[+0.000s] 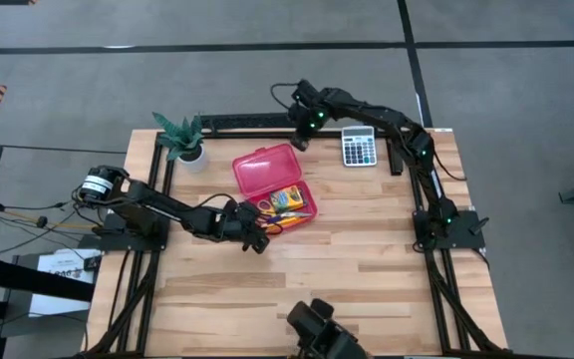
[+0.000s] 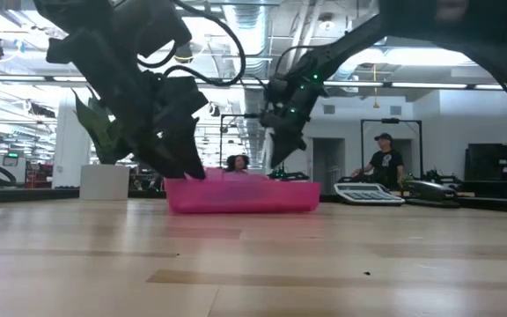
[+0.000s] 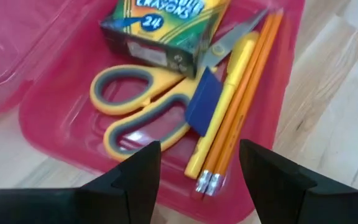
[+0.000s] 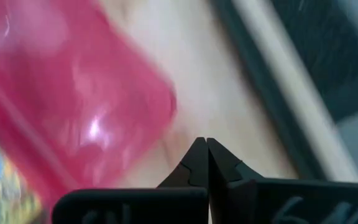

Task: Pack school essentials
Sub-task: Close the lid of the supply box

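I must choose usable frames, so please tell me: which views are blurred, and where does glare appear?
Right wrist view: strongly blurred, with a white glare spot on the open lid of the pink plastic case. Left wrist view: sharp on the yellow-handled scissors and green-and-yellow crayon box. Low view: the left end effector is dark against bright ceiling lights. High view: even light, no glare.

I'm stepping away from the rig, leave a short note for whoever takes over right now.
Left claw: open, empty, at the pink case's near edge.
Right claw: shut, empty, by the open lid at the table's back.
In the case: crayon box, scissors, two orange pencils, yellow pen, blue eraser.
Calculator and plant sit outside the case.
Done: the items seem packed.
Left: probably closing the lid.
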Action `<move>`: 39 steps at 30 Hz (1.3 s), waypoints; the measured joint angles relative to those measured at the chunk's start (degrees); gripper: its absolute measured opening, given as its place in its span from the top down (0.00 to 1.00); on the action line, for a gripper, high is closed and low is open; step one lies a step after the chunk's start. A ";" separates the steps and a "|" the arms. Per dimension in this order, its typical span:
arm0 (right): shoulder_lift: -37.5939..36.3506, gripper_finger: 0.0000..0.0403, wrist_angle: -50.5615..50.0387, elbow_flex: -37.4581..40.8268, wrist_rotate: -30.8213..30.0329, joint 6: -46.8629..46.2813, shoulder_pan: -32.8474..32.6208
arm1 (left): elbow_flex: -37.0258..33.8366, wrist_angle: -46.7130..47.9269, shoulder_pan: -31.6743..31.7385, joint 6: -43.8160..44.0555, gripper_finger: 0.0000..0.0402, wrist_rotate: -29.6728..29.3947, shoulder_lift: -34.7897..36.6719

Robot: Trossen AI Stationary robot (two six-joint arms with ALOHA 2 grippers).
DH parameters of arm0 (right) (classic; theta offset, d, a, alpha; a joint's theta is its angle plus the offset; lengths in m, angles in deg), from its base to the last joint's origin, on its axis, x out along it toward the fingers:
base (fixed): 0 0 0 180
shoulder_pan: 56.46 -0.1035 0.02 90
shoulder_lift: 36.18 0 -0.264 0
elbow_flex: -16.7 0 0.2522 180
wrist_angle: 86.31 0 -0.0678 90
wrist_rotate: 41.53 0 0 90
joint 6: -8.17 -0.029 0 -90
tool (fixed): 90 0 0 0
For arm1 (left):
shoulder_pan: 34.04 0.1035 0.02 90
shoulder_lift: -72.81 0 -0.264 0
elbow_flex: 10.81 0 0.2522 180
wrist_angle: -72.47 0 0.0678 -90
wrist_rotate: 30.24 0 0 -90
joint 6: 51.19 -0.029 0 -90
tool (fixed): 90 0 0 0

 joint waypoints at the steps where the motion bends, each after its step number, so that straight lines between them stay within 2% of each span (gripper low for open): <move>1: 0.02 0.99 -2.24 0.18 0.14 1.18 -0.06 | -0.04 -0.77 -0.01 -0.59 0.48 -0.19 0.15; 4: 0.07 0.99 -4.58 1.32 0.20 3.24 -1.15 | -0.04 -1.68 0.31 -3.75 0.48 -1.08 0.34; 8: 0.09 1.00 -6.01 1.75 -0.54 2.09 -1.11 | -0.07 1.67 1.89 -4.79 0.48 0.64 0.34; 16: 0.10 1.00 4.50 1.75 -5.83 1.57 0.25 | -0.06 3.69 3.47 -9.92 0.48 0.90 0.34; 20: 0.11 1.00 9.44 1.75 -6.22 1.93 -0.33 | -0.06 3.87 4.81 -12.43 0.48 1.08 0.34; 25: 1.06 1.00 10.97 1.65 -6.65 3.99 -0.67 | -0.06 3.41 7.27 -12.62 0.48 2.59 0.34; 32: 3.73 1.00 10.48 1.66 -4.95 5.35 -0.74 | -0.06 3.18 8.59 -13.62 0.48 3.90 0.34; 35: 3.75 1.00 9.55 1.63 -2.29 7.74 -0.98 | -0.06 3.02 8.61 -13.55 0.48 4.04 0.34; 39: 3.52 1.00 8.14 1.56 -1.66 11.47 -2.15 | -0.06 2.93 8.61 -13.38 0.48 4.28 0.34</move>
